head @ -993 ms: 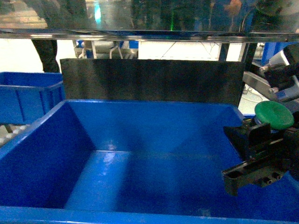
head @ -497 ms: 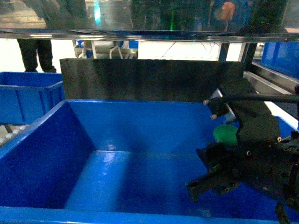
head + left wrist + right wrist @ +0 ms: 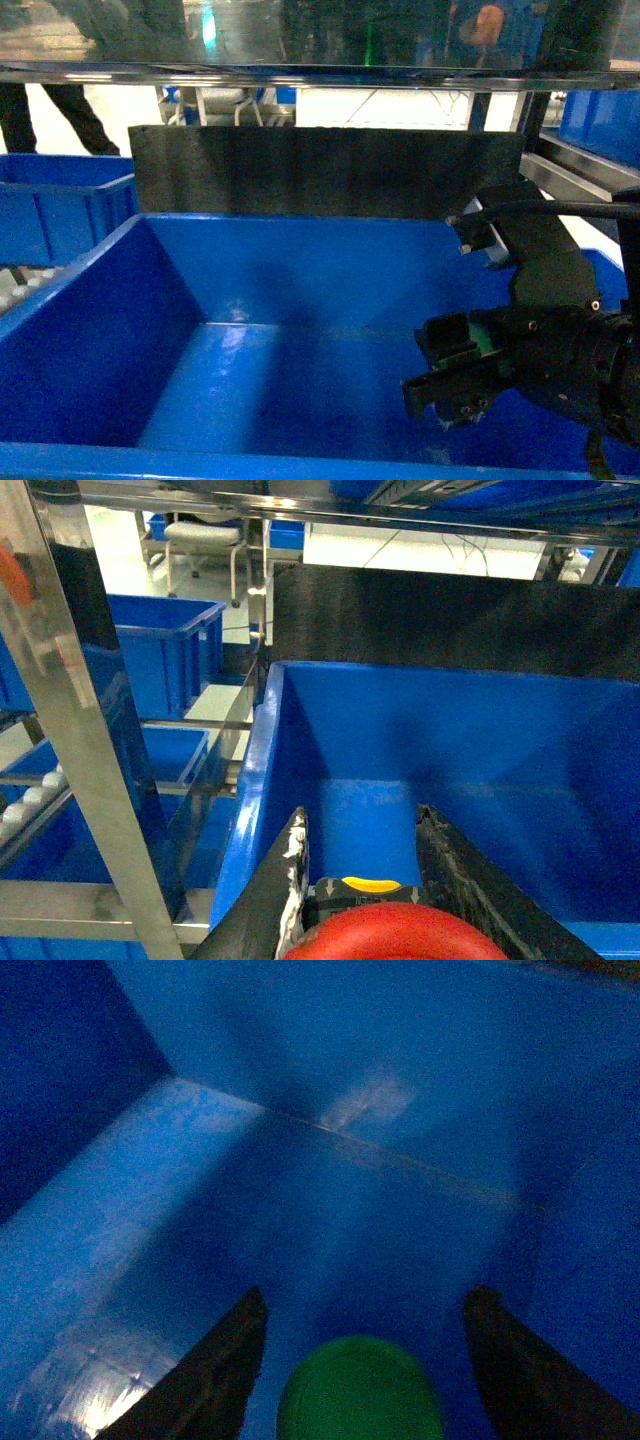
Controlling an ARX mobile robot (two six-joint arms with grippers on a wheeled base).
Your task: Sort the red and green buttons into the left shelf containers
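Since the earlier head frames: right hand (image 3: 445, 385) gone from the right edge, level with the bin rim, down into the bin (image 3: 90, 300) at lower right; green button (image 3: 488, 335) carried along, then a full dome above the fingers, now only a green sliver behind the dark fingers. Legs of a person at upper left shifted further left.

In the head view, seen now: big blue bin filling the lower frame, floor glossy with a pale glint near the back wall; black panel (image 3: 320, 170) standing behind it; metal shelf edge (image 3: 300, 72) across the top; second blue bin (image 3: 60, 205) at the left edge, beyond the big one.

Right wrist view: two dark fingers (image 3: 205, 1375) at the bottom corners, opening around the green button (image 3: 360, 1390) between them — cap low in the centre, above the bin floor, whether touching it hard to say. Bin (image 3: 140, 1020) walls rising at upper left and across the top, dim and blurred.

Left wrist view: left hand (image 3: 365, 880) at the bottom centre, fingers (image 3: 290, 880) closed on the red button (image 3: 400, 935) — red dome cut by the lower edge, a yellow mark just above it. Held outside the bin, near its front left corner. Bin (image 3: 255, 780) in the right half, black panel (image 3: 450, 620) behind it, steel shelf post (image 3: 90, 740) slanting down the left, more blue bins (image 3: 160, 650) at left beyond.
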